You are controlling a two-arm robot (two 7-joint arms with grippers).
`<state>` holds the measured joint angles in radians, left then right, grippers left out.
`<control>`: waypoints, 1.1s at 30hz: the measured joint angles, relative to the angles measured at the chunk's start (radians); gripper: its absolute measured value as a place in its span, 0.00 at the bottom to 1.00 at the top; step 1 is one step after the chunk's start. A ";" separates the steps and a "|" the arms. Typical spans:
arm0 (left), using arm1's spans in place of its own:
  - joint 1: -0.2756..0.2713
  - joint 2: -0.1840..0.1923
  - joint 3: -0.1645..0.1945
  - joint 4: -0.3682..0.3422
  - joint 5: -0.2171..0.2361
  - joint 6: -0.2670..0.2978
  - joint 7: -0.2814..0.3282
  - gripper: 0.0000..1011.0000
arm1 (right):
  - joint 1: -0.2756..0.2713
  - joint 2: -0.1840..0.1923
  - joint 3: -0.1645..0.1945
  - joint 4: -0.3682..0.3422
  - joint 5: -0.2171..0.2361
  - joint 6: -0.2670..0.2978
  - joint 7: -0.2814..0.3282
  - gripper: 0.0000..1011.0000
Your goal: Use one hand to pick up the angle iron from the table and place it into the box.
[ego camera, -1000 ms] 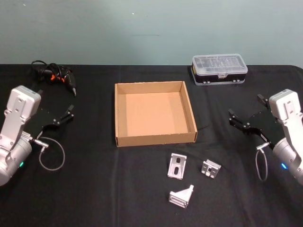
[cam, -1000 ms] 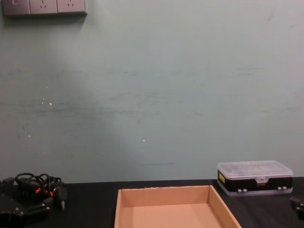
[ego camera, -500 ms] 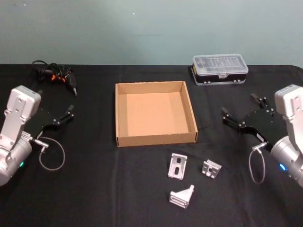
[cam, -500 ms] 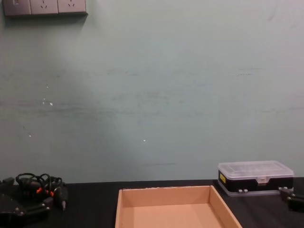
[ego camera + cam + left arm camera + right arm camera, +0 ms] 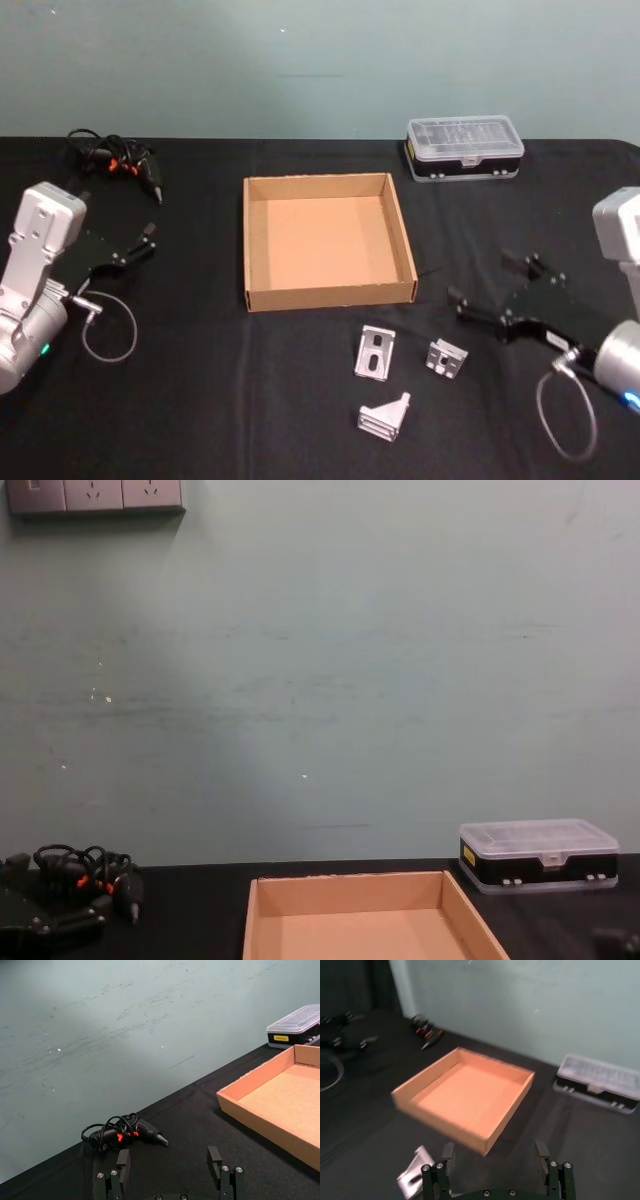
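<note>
We see soft, even light with no hard shadows: the matte black table [image 5: 200, 400] swallows it without glare, while the tan box [image 5: 328, 292] stands out bright, its walls laying only faint shade on its floor. On the pale wall [image 5: 320, 680] in the chest view we find a lighter patch in the upper middle and right that dims toward the lower left. The clear lid of the plastic case [image 5: 463, 133] carries a mild sheen, and the angle iron [image 5: 374, 352] nearest the box glints pale.
</note>
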<state>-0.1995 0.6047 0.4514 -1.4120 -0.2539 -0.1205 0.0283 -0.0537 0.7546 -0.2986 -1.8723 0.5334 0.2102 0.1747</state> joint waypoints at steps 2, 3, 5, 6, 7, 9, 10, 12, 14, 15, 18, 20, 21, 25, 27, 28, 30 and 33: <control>0.000 0.000 0.000 0.000 0.000 0.000 0.000 1.00 | -0.017 0.022 0.006 -0.028 0.005 0.036 0.009 0.99; 0.000 0.000 0.000 0.000 0.000 0.000 0.000 1.00 | -0.031 0.042 0.010 -0.051 0.007 0.072 0.017 0.99; 0.000 0.000 0.000 0.000 0.000 0.000 0.000 1.00 | -0.043 0.065 0.010 -0.074 0.005 0.116 0.027 0.99; 0.000 0.000 0.000 0.000 0.000 0.000 0.000 1.00 | -0.045 0.072 0.007 -0.079 0.003 0.130 0.031 0.99; 0.000 0.000 0.000 0.000 0.000 0.000 0.000 1.00 | -0.046 0.077 0.004 -0.082 0.000 0.145 0.035 0.99; 0.000 0.000 0.000 0.000 0.000 0.000 0.000 1.00 | -0.043 0.084 -0.012 -0.084 -0.013 0.179 0.046 0.99; 0.000 0.000 0.000 0.000 0.000 0.000 0.000 1.00 | -0.040 0.084 -0.017 -0.083 -0.019 0.189 0.049 0.99; 0.000 0.000 0.000 0.000 0.000 0.000 0.000 1.00 | -0.027 0.079 -0.035 -0.075 -0.034 0.214 0.056 0.99; 0.000 0.000 0.000 0.000 0.000 0.000 0.000 1.00 | -0.011 0.067 -0.052 -0.063 -0.049 0.232 0.063 0.99; 0.000 0.000 0.000 0.000 0.000 0.000 0.000 1.00 | -0.006 0.063 -0.058 -0.059 -0.055 0.236 0.066 0.99; 0.000 0.000 0.000 0.000 0.000 0.000 0.000 1.00 | 0.016 0.047 -0.076 -0.046 -0.077 0.250 0.075 0.99; 0.000 0.000 0.000 0.000 0.000 0.000 0.000 1.00 | 0.030 0.034 -0.087 -0.038 -0.092 0.260 0.078 0.99; 0.000 0.000 0.000 0.000 0.000 0.000 0.000 1.00 | 0.030 0.034 -0.087 -0.038 -0.092 0.260 0.078 0.99; 0.000 0.000 0.000 0.000 0.000 0.000 0.000 1.00 | 0.055 0.018 -0.105 -0.024 -0.118 0.282 0.085 0.99; 0.000 0.000 0.000 0.000 0.000 0.000 0.000 1.00 | 0.068 0.008 -0.115 -0.012 -0.131 0.292 0.090 0.99; 0.000 0.000 0.000 0.000 0.000 0.000 0.000 1.00 | 0.075 0.001 -0.120 -0.004 -0.138 0.296 0.093 0.99; 0.000 0.000 0.000 0.000 0.000 0.000 0.000 1.00 | 0.083 -0.011 -0.125 0.007 -0.148 0.300 0.095 0.99; 0.000 0.000 0.000 0.000 0.000 0.000 0.000 1.00 | 0.089 -0.022 -0.131 0.018 -0.159 0.301 0.100 0.99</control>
<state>-0.1995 0.6047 0.4514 -1.4120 -0.2539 -0.1205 0.0283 0.0355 0.7331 -0.4297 -1.8545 0.3749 0.5110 0.2745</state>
